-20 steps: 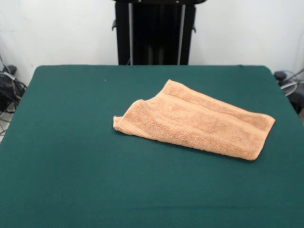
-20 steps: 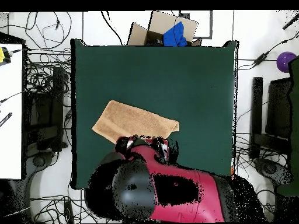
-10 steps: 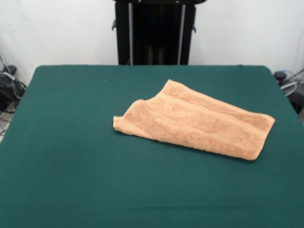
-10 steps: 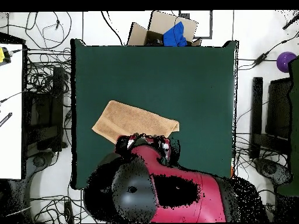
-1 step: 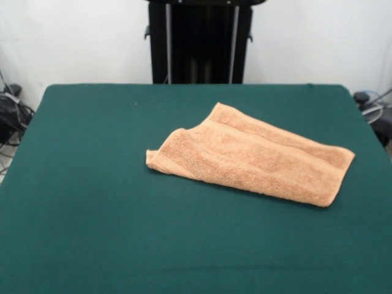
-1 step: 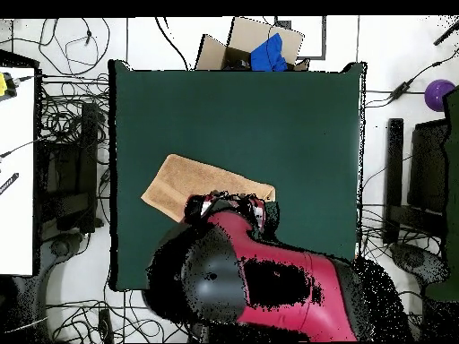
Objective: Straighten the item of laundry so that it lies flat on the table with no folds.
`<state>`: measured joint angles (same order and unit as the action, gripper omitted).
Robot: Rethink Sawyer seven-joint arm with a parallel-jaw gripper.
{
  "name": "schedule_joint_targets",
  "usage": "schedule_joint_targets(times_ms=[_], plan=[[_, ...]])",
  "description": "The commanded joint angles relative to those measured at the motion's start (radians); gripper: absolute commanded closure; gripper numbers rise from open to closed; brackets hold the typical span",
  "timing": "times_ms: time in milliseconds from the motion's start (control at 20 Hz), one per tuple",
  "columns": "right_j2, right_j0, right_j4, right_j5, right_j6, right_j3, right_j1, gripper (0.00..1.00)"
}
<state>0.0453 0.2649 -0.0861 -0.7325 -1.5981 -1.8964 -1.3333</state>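
From above, my gripper (image 6: pixel 235 206) hangs over the towel's (image 5: pixel 251 156) near edge, positioned to reach a fold; I cannot tell its state. The towel lies doubled on the table (image 5: pixel 92 184).

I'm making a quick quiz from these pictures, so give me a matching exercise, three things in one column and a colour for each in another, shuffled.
Things:
1. towel
2. table
3. arm

Colours:
a. dark green
b. red and black
c. orange-tan

Pairs: 1-c, 2-a, 3-b
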Motion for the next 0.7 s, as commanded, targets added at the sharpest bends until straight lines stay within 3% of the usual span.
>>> schedule_joint_targets(times_ms=[50, 700], plan=[[0.05, 0.039, 0.031, 0.087, -0.032, -0.138, 0.1, 0.0], [0.023, 0.015, -0.006, 0.057, -0.079, -0.121, 0.091, 0.0]])
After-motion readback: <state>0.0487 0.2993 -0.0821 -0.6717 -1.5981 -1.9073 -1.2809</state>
